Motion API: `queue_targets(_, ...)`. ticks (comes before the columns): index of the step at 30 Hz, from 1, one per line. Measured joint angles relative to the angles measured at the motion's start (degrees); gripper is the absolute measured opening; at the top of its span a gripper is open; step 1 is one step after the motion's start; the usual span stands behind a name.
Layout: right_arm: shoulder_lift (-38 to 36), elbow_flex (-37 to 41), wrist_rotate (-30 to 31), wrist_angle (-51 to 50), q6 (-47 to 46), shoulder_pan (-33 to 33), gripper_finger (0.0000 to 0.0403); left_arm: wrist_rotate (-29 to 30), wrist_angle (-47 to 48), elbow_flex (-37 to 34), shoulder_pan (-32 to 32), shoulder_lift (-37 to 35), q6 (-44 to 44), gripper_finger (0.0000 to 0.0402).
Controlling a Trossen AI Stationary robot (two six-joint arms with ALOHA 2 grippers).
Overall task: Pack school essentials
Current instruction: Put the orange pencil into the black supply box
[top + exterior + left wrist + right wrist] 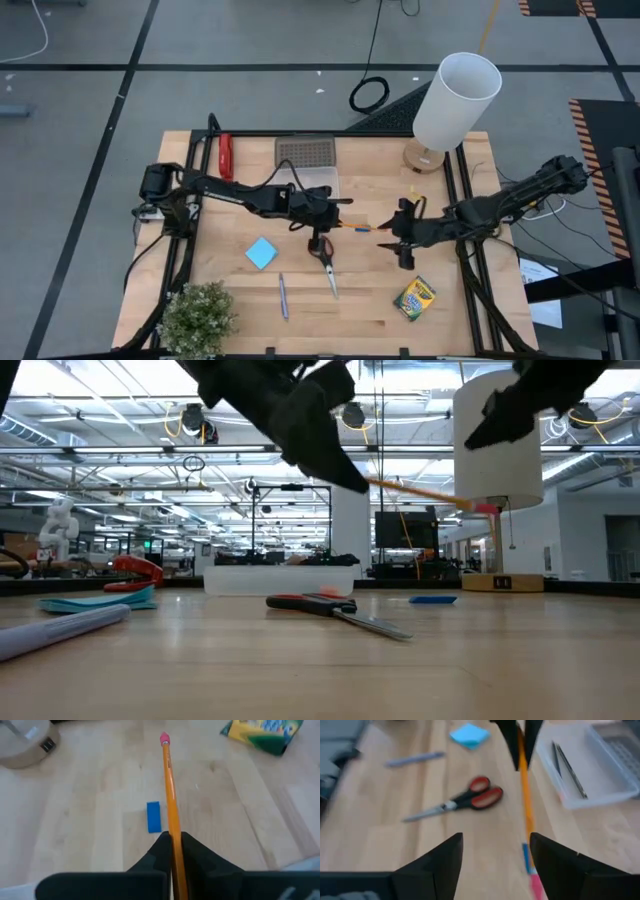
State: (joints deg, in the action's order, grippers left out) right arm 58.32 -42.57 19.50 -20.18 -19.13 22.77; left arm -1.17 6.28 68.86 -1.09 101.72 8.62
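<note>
An orange pencil with a pink eraser end hangs above the table's middle, and my left gripper is shut on it. My right gripper stands open just to its right. The eraser end reaches beside its fingers, and in the low view the fingers are above it. Red-handled scissors, a blue note pad, a silvery pen, a small blue eraser and a green-yellow crayon box lie flat on the wood. My left gripper pinches the pencil's shaft between its two fingers, away from the eraser end. The fingers lie along the pencil, which sticks out ahead of them toward the table's right. The pencil is lifted clear of the table and slopes slightly down toward its eraser end.
A clear tray with dark slim things inside stands at the far middle. Left of it lies a red stapler. A white lamp stands at the far right, and a small plant sits on the near left corner.
</note>
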Motion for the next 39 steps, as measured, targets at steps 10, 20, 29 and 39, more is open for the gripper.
queue_targets(10, -5.1, 0.0, 3.1, -1.3, -1.2, 5.6, 0.0223, 7.5, 7.1, -2.1, -1.0, -9.1, -1.3, 0.0016)
queue_targets(20, -5.0, 0.0, 3.2, -1.6, -2.5, 7.9, 0.0222, 13.2, 7.0, -13.7, 2.4, -20.2, -2.2, 0.0019)
queue_targets(29, -5.0, 0.6, 3.2, -0.6, -2.5, 8.9, 0.0222, 7.9, 6.0, -24.0, 10.7, -23.5, -6.2, 0.0029)
queue_targets(39, -5.0, 2.0, 3.2, 0.3, -2.2, 8.8, 0.0222, 5.6, 3.4, -26.5, 13.7, -23.0, -6.9, 0.0022)
